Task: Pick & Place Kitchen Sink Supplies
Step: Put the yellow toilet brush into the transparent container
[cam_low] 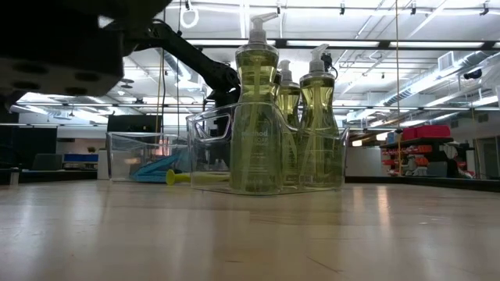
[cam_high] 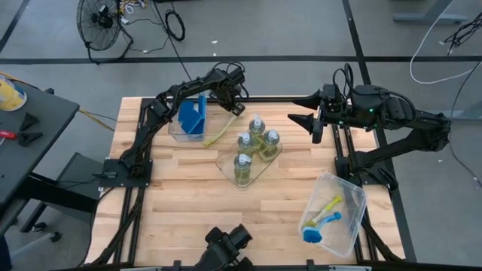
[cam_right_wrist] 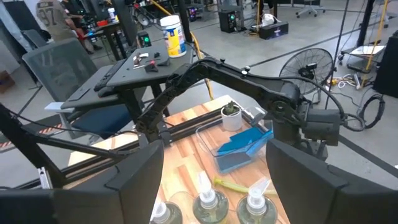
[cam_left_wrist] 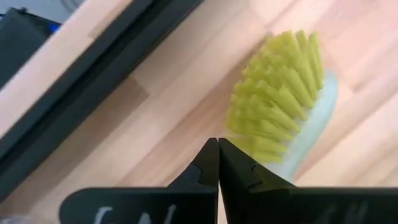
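A yellow-green dish brush lies on the table. Its handle reaches toward a clear bin of blue sponges, and its bristled head lies toward the far edge. My left gripper is shut and points down right beside that head. Several bottles of yellow-green liquid stand in a clear bin at mid-table. A second yellow-green brush and a blue brush lie in a clear bin at the near right. My right gripper is held high at the far right, open and holding nothing. My left gripper comes from above with its shut fingertips at the edge of the brush's head, beside the bristles. I cannot tell whether they touch it. The brush lies flat on the table.
The black frame rail runs along the far edge, just behind my left gripper. Bare wood stretches across the near left. Beyond the table stand a fan and a side table.
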You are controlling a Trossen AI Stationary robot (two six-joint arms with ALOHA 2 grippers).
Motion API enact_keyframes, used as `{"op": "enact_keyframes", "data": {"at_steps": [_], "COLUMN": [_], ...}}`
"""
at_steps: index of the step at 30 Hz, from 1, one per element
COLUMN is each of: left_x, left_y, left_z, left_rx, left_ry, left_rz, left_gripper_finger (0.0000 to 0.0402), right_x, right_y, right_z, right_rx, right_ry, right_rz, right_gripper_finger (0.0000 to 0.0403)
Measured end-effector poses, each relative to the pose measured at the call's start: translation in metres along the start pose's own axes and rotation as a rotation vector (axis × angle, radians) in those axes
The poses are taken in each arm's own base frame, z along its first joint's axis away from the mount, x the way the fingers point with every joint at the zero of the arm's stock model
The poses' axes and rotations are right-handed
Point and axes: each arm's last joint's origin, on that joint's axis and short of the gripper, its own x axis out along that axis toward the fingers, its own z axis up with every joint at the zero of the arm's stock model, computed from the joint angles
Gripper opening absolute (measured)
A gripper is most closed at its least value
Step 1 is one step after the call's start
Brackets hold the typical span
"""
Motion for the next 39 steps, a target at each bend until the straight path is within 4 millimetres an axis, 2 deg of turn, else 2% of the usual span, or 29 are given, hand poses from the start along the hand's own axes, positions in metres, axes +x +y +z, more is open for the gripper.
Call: {"op": "enact_keyframes", "data": {"at_steps": [7, 13, 23, 26, 31, 39], "left_x": [-0.005, -0.008, -0.052, -0.056, -0.055, -0.052], "left_y": [-0.004, -0.002, -0.004, -0.006, -0.015, -0.037], "left_z": [0.001, 0.0, -0.003, -0.005, -0.011, -0.014], "left_rx": [0.003, -0.031, 0.039, 0.046, 0.107, 0.22], "left_ry": [-0.008, -0.003, -0.077, -0.069, -0.024, -0.045], "left_rz": [-0.114, -0.085, -0.045, -0.046, -0.043, 0.032], "left_gripper_finger": [0.0002, 0.0002, 0.0017, 0.0029, 0.0075, 0.0194], "right_x": [0.0, 0.0, 0.0, 0.0, 0.0, 0.0], "right_y": [0.0, 0.0, 0.0, 0.0, 0.0, 0.001], "right_z": [0.0, 0.0, 0.0, 0.0, 0.001, 0.004], "right_rx": [0.0, 0.0, 0.0, 0.0, 0.003, -0.014], "right_ry": [0.0, 0.0, 0.0, -0.001, -0.009, -0.04], "right_rz": [0.0, 0.0, 0.0, 0.0, 0.001, 0.008], "right_gripper_finger": [0.0285, 0.0285, 0.0285, 0.0285, 0.0285, 0.0285]}}
